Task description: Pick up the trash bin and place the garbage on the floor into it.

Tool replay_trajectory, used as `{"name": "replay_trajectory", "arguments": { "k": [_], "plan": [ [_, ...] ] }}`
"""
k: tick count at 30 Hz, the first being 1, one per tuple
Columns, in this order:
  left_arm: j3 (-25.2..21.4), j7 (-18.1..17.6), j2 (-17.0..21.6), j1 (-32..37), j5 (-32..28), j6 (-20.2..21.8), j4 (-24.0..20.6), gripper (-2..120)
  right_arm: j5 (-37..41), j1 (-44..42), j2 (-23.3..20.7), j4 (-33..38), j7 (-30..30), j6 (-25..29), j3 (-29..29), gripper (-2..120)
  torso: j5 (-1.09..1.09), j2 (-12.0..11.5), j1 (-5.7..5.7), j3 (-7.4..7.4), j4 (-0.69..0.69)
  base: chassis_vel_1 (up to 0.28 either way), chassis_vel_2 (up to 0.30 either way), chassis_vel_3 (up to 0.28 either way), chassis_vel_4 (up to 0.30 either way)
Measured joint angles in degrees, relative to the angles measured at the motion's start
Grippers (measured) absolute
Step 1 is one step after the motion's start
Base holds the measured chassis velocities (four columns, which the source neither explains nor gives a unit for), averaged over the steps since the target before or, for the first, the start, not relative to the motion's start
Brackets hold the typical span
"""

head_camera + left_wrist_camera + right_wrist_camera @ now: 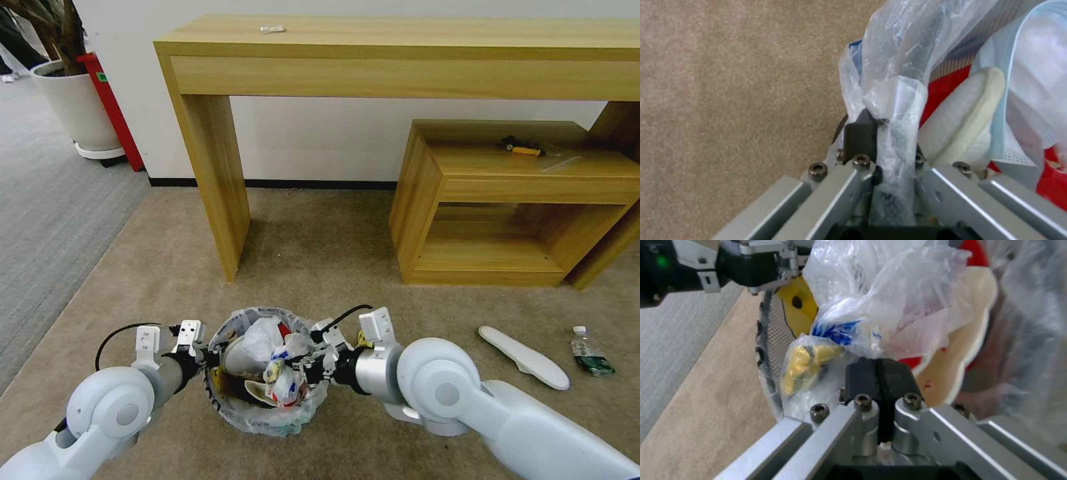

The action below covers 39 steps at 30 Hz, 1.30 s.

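Observation:
The trash bin (pixel 230 328), dark and lined with a crinkled clear bag, sits low in front of me, filled with garbage. My left gripper (pixel 202 355) is shut on its left rim; in the left wrist view the fingers (pixel 859 131) pinch the bag-wrapped rim (pixel 900 100), with a white slipper (pixel 965 126) inside. My right gripper (pixel 312 365) is over the bin's right side, shut on a clear blue-white packet (pixel 862 330). On the beige floor (pixel 313 253) to the right lie another white slipper (pixel 523 357) and a clear bottle (pixel 590 353).
A long wooden desk (pixel 400 60) stands against the wall, with a low wooden shelf (pixel 507 200) under its right end. A big white planter pot (pixel 77 107) and a red stand are far left, on grey striped carpet (pixel 47 220).

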Motion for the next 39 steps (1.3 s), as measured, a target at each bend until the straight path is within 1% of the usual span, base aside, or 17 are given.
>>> {"name": "replay_trajectory", "arguments": {
  "k": [7,9,10,13,14,16,17,18,21,22,25,26,29,30,33,38,39],
  "plan": [
    [0.0,-0.3,0.0,-0.4,-0.9,0.0,-0.2,0,1.6,0.7,1.7,-1.6,3.2,0.0,-1.1,1,0.00,0.0,0.00,0.00,0.00,0.000,0.000,0.000,0.000],
    [-0.2,-0.3,0.0,-0.4,-1.2,0.0,0.0,0,3.1,0.9,2.0,-1.7,4.4,0.0,-1.0,10,0.00,0.0,0.00,0.00,0.00,0.000,0.000,0.000,0.000],
    [-0.2,-0.3,0.0,-0.4,-1.2,0.0,0.0,0,3.1,0.9,2.0,-1.7,4.4,0.0,-1.0,10,0.00,0.0,0.00,0.00,0.00,0.000,0.000,0.000,0.000],
    [-0.5,-0.3,-0.2,-0.6,-1.7,0.0,0.8,0,2.6,0.7,2.0,-1.0,4.4,0.1,-0.2,25,0.00,0.0,0.00,0.00,0.00,0.000,0.000,0.000,0.000],
    [-0.5,-0.3,-0.2,-0.6,-1.7,0.0,0.8,0,2.6,0.7,2.0,-1.0,4.4,0.1,-0.2,25,0.00,0.0,0.00,0.00,0.00,0.000,0.000,0.000,0.000],
    [-0.5,0.0,-0.4,-0.5,-1.7,0.0,1.6,0,2.1,0.6,2.5,0.1,4.4,0.1,1.0,37,0.00,0.0,0.00,0.00,0.00,0.000,0.000,0.000,0.000],
    [-0.5,0.0,-0.4,-0.5,-1.7,0.0,1.6,0,2.1,0.6,2.5,0.1,4.4,0.1,1.0,37,0.00,0.0,0.00,0.00,0.00,0.000,0.000,0.000,0.000],
    [-0.5,0.2,-0.6,-0.5,-1.7,0.0,1.9,0,2.0,0.6,2.5,0.7,4.2,0.1,1.6,39,0.00,0.0,0.00,0.00,0.00,0.000,0.000,0.000,0.000],
    [-0.5,0.4,-0.8,-0.6,-1.6,0.0,2.7,0,1.9,0.5,2.0,2.7,3.3,0.1,3.5,55,0.00,0.0,0.00,0.00,0.01,0.000,0.000,0.000,0.000],
    [-0.5,0.4,-0.8,-0.6,-1.6,0.0,2.7,0,1.9,0.5,2.0,2.7,3.3,0.1,3.5,55,0.00,0.0,0.00,0.00,0.01,0.000,0.000,0.000,0.000],
    [-0.6,0.9,-0.9,-1.0,-1.7,0.0,3.4,0,1.8,-0.1,1.3,4.3,2.4,0.1,5.8,70,0.00,0.0,0.00,0.00,0.00,0.000,0.000,0.000,0.000],
    [-0.6,0.9,-0.9,-1.0,-1.7,0.0,3.4,0,1.8,-0.1,1.3,4.3,2.4,0.1,5.8,70,0.00,0.0,0.00,0.00,0.00,0.000,0.000,0.000,0.000],
    [-0.7,0.9,-1.0,-1.3,-1.8,0.0,3.9,0,1.6,-0.8,0.9,5.4,1.6,0.1,8.6,85,0.01,0.0,0.00,0.00,0.00,0.000,0.000,0.000,0.000],
    [-0.7,0.9,-1.0,-1.3,-1.8,0.0,3.9,0,1.6,-0.8,0.9,5.4,1.6,0.1,8.6,85,0.01,0.0,0.00,0.00,0.00,0.000,0.000,0.000,0.000],
    [-1.1,0.9,-1.2,-1.0,-1.8,0.0,4.3,0,-0.7,-0.9,0.7,5.7,0.7,0.8,11.0,98,0.01,0.0,0.00,0.00,0.00,0.000,0.000,0.000,0.000],
    [-1.6,1.0,-1.3,-0.3,-1.7,0.0,4.4,0,-4.1,-1.2,0.4,5.5,-0.6,1.9,12.8,100,0.01,0.0,0.00,0.00,0.01,0.000,0.000,0.000,0.000],
    [-2.0,1.1,-1.5,0.1,-1.7,0.0,4.4,0,-6.0,-1.7,0.2,4.9,-0.9,2.9,14.2,100,0.01,0.0,0.00,0.00,0.00,0.000,0.000,0.000,0.000]
  ]
}}
